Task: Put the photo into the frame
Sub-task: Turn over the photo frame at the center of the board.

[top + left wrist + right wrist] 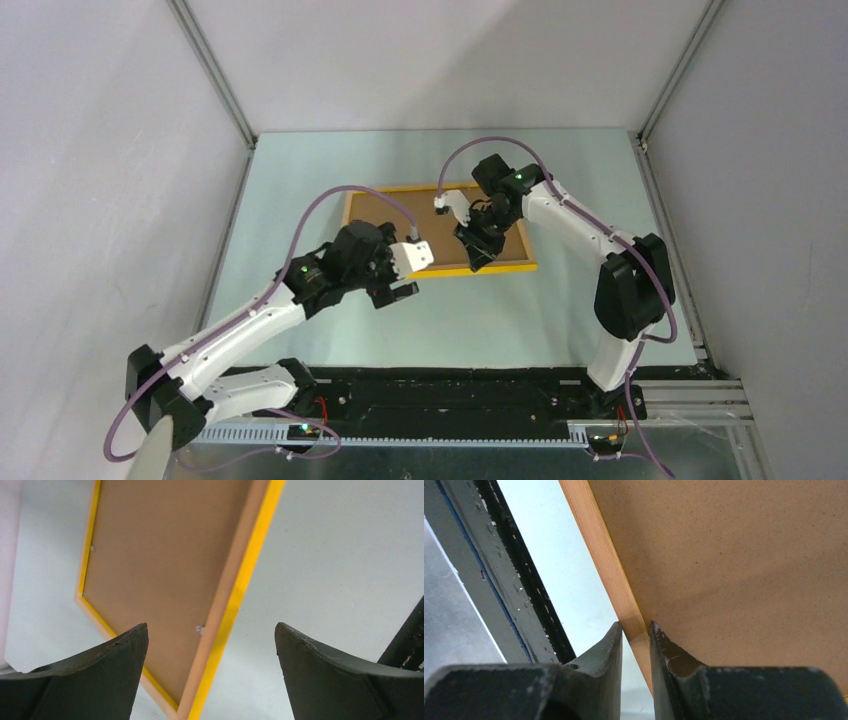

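Observation:
The frame (505,266) is tilted back side up, its near edge held off the table, its yellow-orange edges around a plain brown backing board (380,215). My right gripper (477,258) is at the frame's near edge, shut on the wooden edge (599,555) in the right wrist view, jaws either side of it (636,630). My left gripper (398,287) is open and empty, hovering over the frame's near side; in the left wrist view (211,640) the frame's yellow rim (245,580) and backing board (160,555) lie below it. The photo is out of view.
The pale table top (480,320) extends in front of the frame. Grey walls enclose the left, back and right. A black base strip (450,390) and metal rail run along the near edge; the strip also shows in the right wrist view (519,570).

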{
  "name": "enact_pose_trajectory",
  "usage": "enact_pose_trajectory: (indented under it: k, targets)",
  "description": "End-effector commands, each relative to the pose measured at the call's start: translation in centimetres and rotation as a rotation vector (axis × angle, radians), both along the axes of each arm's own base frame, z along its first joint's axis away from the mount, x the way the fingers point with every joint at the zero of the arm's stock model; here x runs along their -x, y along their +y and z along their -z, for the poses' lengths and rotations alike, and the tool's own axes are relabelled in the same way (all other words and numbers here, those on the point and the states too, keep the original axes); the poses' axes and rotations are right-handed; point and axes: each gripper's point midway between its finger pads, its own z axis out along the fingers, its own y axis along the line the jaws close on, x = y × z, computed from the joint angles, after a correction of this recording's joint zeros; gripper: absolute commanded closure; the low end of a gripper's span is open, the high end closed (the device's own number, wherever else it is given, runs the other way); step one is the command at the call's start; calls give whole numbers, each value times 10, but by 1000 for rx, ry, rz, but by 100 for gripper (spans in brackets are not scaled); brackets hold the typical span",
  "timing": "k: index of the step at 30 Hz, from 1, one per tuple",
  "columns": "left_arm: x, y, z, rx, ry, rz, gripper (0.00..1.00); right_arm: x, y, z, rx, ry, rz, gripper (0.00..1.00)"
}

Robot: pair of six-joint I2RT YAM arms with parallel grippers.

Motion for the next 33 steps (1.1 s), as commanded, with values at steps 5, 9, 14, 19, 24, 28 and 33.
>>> enact_pose_trajectory:
  k: [5, 9, 14, 19, 24, 28, 33]
  targets:
    - [-6, -17, -2, -113, -59, 7, 0, -4, 5, -29, -68, 66, 58, 100]
    - [-11, -21, 9, -157, -48, -1, 0, -4, 7, -37, -96, 95, 66, 100]
    - [-28, -23, 16, -191, -84, -57, 2, -5, 8, -43, -114, 116, 73, 100]
    - [-40, -26, 12, -196, -119, -98, 15, -5, 6, -44, -118, 129, 79, 100]
    - [-45, -31, 14, -196, -115, -105, 29, -6, 5, -49, -136, 141, 85, 100]
    - [-47, -34, 16, -195, -109, -112, 41, -5, 5, -52, -145, 155, 91, 100]
    - [-47, -35, 16, -193, -112, -112, 55, -6, 5, -56, -162, 172, 98, 100]
